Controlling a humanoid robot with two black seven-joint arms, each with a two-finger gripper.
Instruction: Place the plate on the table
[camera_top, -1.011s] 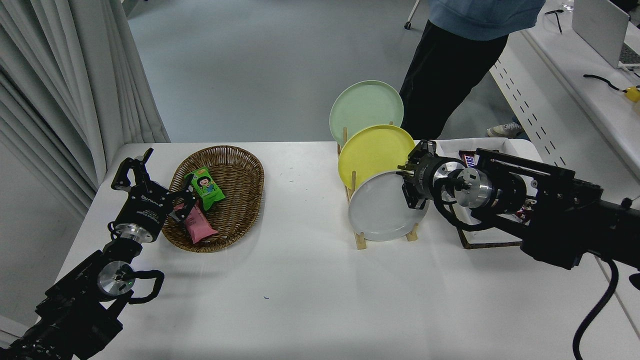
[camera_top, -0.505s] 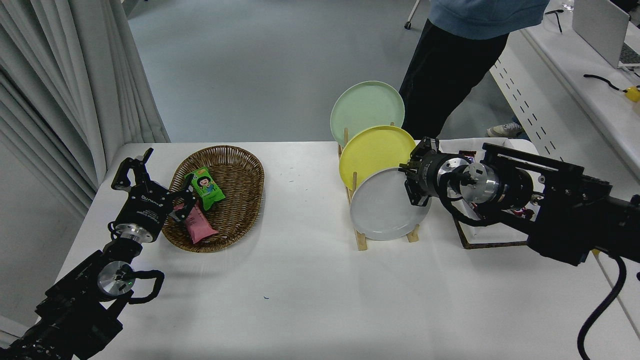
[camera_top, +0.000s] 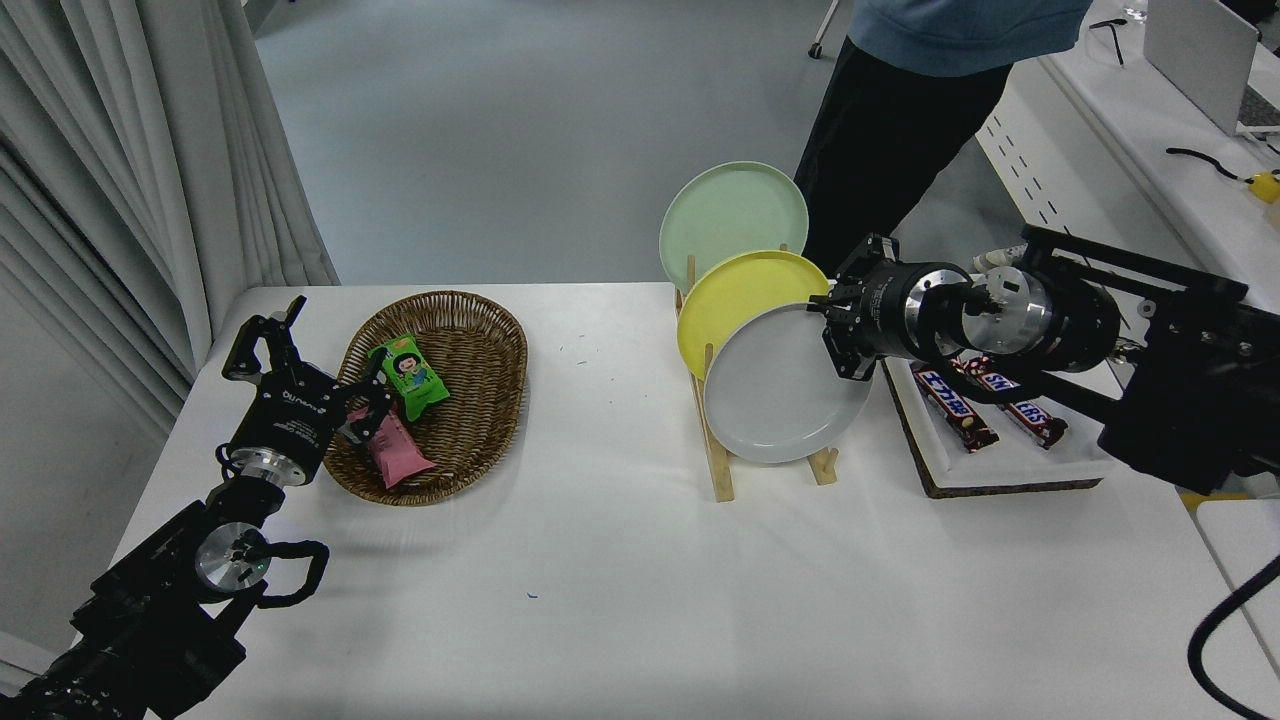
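Black and parked at eight o'clock, the left gripper (camera_top: 300, 345) sits with fingers spread beside the wicker basket (camera_top: 480, 340). Toward two o'clock, the pale grey plate (camera_top: 780, 390) appears raised a little in the wooden rack (camera_top: 718, 470), its rim pinched by the right gripper (camera_top: 835, 340). Lifting looks still under way; lowering it flat onto the table (camera_top: 600, 560) remains.

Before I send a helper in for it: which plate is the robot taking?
On the white table stands a wooden rack of three upright plates. It is the nearest, pale grey plate, gripped at its right rim by the right gripper; the others are yellow and mint green.
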